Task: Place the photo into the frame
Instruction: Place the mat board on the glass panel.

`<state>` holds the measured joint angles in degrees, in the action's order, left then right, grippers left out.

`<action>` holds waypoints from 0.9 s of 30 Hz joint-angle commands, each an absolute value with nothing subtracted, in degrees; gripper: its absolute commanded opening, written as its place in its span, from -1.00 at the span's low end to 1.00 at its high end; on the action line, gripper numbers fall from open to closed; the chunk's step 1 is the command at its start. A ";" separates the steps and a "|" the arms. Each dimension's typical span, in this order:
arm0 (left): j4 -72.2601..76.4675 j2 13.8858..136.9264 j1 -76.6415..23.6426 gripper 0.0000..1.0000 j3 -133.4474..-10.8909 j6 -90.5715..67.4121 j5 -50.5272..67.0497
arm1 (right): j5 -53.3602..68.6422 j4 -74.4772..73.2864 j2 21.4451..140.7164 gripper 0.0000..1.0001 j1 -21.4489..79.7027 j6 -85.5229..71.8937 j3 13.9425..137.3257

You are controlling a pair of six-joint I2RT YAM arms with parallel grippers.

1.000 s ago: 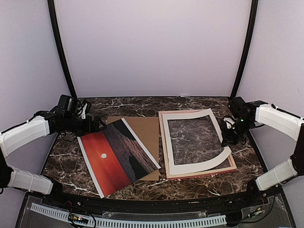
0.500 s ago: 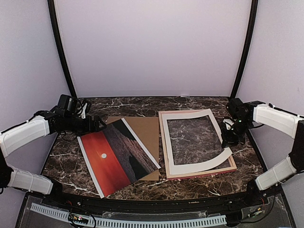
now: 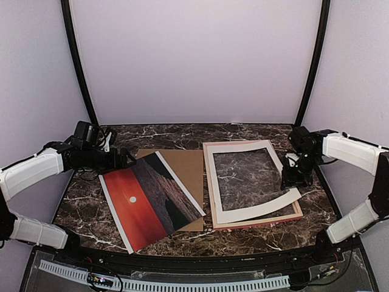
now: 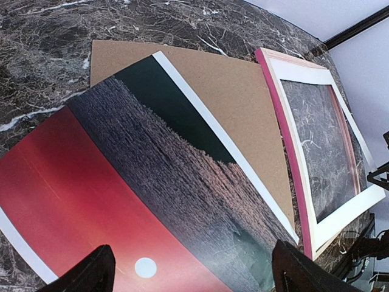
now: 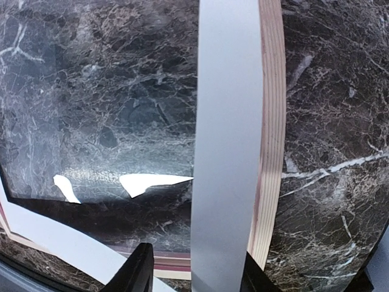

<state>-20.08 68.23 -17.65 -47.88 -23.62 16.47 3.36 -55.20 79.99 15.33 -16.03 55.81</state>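
The photo (image 3: 149, 201), a red sunset print with a white border, lies face up, partly on the brown backing board (image 3: 185, 164). My left gripper (image 3: 124, 159) hovers open at its far left corner; in the left wrist view both fingertips (image 4: 91, 271) stand wide apart above the photo (image 4: 152, 182). The frame (image 3: 261, 221), pink-railed with a clear pane, lies to the right with a white mat (image 3: 243, 146) on it. My right gripper (image 3: 296, 177) is at the mat's right side, open. The mat's strip (image 5: 228, 121) runs between its fingers, with a gap beside the left finger (image 5: 137, 271).
The dark marble table (image 3: 91, 207) carries everything. Black corner posts (image 3: 79, 67) stand at the back left and right against the white walls. The frame's right rail (image 5: 272, 121) lies near the table's right side.
My right gripper has opened and let go of the mat's right edge. The raised corner of the mat is still up off the frame. The left arm has not moved.
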 commanded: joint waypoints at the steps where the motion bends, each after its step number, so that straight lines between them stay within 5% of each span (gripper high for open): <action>1: -20.24 68.07 -17.95 0.84 -49.41 -23.44 16.06 | 1.99 -53.90 80.26 -0.11 15.73 -16.61 56.78; 4: -20.30 68.22 -17.97 0.84 -49.40 -23.25 15.86 | 1.32 -53.92 80.67 0.00 15.73 -16.92 56.86; 11: -20.46 68.70 -17.95 0.85 -49.86 -22.79 15.36 | 0.27 -53.60 80.98 0.62 15.73 -17.23 56.85; 19: -21.17 68.99 -17.99 0.86 -50.25 -21.82 14.06 | -3.73 -51.34 81.62 0.80 15.12 -17.72 57.12; 27: -24.64 71.50 -17.86 0.95 -53.24 -18.48 12.61 | -1.21 -42.84 86.14 0.77 10.98 -17.15 57.99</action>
